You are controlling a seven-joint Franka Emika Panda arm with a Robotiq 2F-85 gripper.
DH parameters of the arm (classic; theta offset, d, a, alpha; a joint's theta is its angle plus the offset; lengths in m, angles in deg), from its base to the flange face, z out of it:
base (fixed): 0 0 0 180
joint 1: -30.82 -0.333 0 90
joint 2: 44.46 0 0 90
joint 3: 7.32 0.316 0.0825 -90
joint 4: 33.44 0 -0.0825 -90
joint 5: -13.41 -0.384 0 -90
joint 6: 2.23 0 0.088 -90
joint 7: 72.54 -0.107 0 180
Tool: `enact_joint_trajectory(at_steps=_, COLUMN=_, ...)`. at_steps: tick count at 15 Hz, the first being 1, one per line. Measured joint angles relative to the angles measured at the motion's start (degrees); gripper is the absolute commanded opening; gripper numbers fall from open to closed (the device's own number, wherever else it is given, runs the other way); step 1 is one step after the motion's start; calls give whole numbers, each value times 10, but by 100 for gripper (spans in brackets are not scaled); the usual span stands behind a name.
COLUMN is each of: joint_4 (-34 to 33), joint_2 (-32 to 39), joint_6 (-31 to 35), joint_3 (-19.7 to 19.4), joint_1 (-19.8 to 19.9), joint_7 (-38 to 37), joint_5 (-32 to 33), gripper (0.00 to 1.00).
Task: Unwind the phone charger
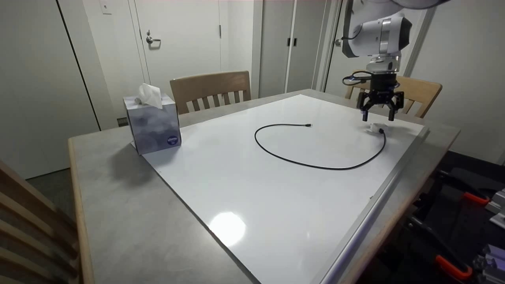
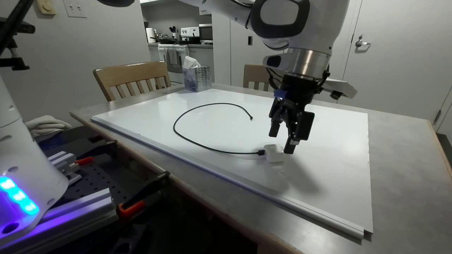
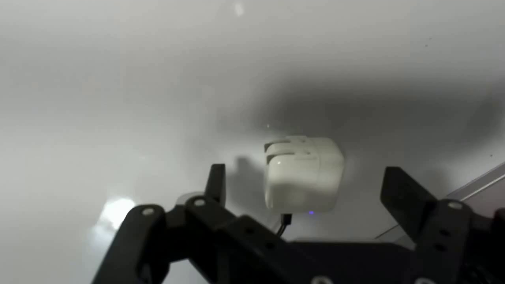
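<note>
The phone charger lies spread on the whiteboard, its black cable running in one wide, uncrossed curve in both exterior views. A small dark connector forms the free end. At the opposite end the cable enters a white plug, which rests on the board. My gripper points down just above the plug, its jaws wide apart. In the wrist view the plug appears between the two fingers without touching either. Most of the cable is out of the wrist view; only a short piece shows by the plug.
The whiteboard covers much of the grey table, with a raised metal rail along one edge. A tissue box stands at a corner of the board. Wooden chairs surround the table. Orange-handled clamps sit near the robot base.
</note>
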Motion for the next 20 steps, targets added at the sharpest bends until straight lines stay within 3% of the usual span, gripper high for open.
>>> enact_joint_trajectory(at_steps=7, joint_4=0, joint_2=-165, joint_6=49, joint_3=67, joint_1=25, joint_7=105, joint_5=126, gripper=100)
enact_joint_trajectory(at_steps=15, joint_4=-9, joint_2=-313, joint_6=81, joint_3=242, joint_1=136, joint_7=160, joint_5=369, gripper=100)
enact_joint_trajectory(at_steps=20, joint_4=-9, joint_2=-326, joint_6=83, joint_3=258, joint_1=151, joint_7=171, joint_5=381, gripper=100)
